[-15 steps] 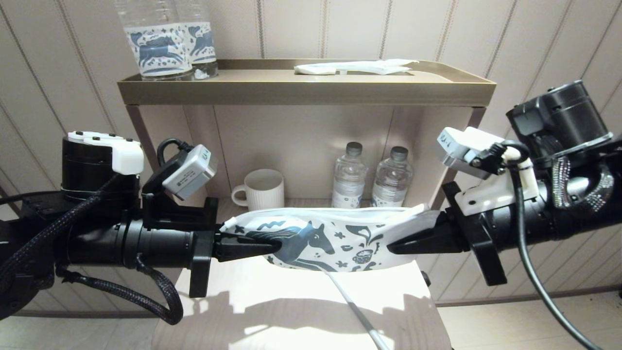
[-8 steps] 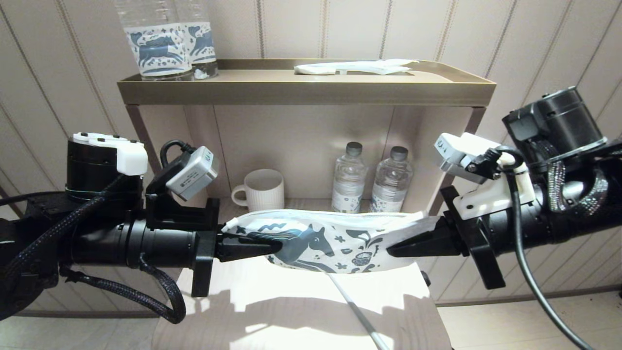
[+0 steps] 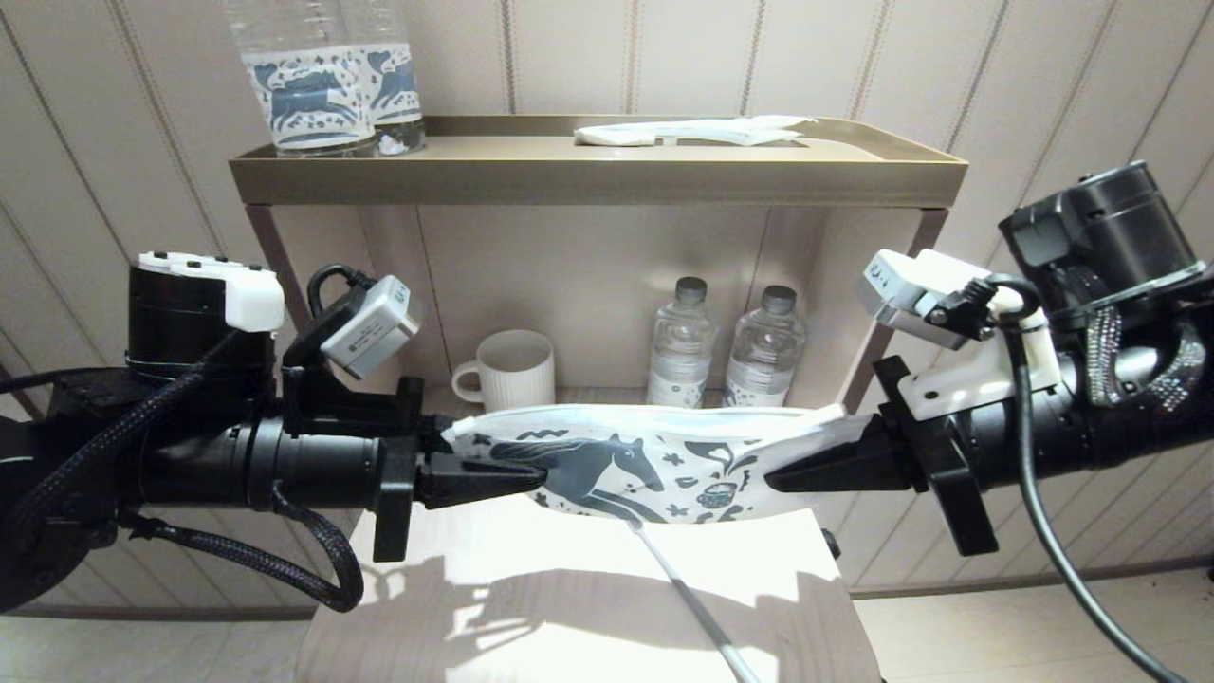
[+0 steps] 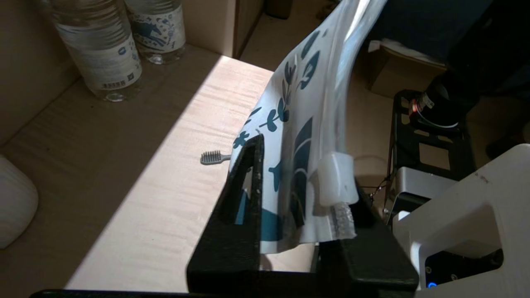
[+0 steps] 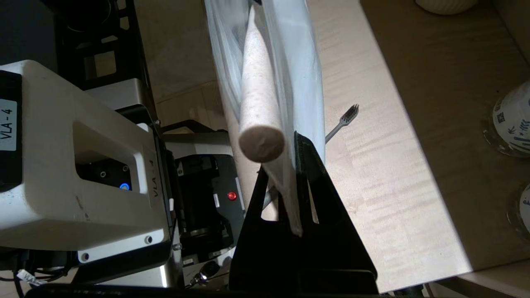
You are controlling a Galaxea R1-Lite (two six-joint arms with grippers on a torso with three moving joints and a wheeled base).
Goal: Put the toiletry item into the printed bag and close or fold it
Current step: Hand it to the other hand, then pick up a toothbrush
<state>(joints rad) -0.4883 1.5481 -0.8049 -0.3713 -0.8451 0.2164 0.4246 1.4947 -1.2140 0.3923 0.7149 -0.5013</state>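
The printed bag [image 3: 645, 465], white with a dark blue horse, hangs stretched between my two grippers above the small table. Its left end sits between the parted fingers of my left gripper [image 3: 536, 474], with the white slider [image 4: 337, 178] by one finger. My right gripper [image 3: 773, 479] is shut on the bag's right end [image 5: 298, 82]. The toiletry item, a slim pale toothbrush [image 3: 697, 612], lies on the table under the bag, outside it. Its grey bristle head [image 4: 211, 157] shows past the bag's edge and again in the right wrist view [image 5: 351, 111].
Behind the pale wooden table [image 3: 455, 579] stands a shelf unit holding a white mug [image 3: 512, 370] and two small water bottles [image 3: 683, 341]. Its top tray [image 3: 588, 175] carries two large horse-label bottles [image 3: 322, 85] and a white wrapped packet [image 3: 692, 131].
My left gripper's fingers have parted around the bag's end. The bag now hangs a little higher and flatter, and my right arm has shifted slightly right.
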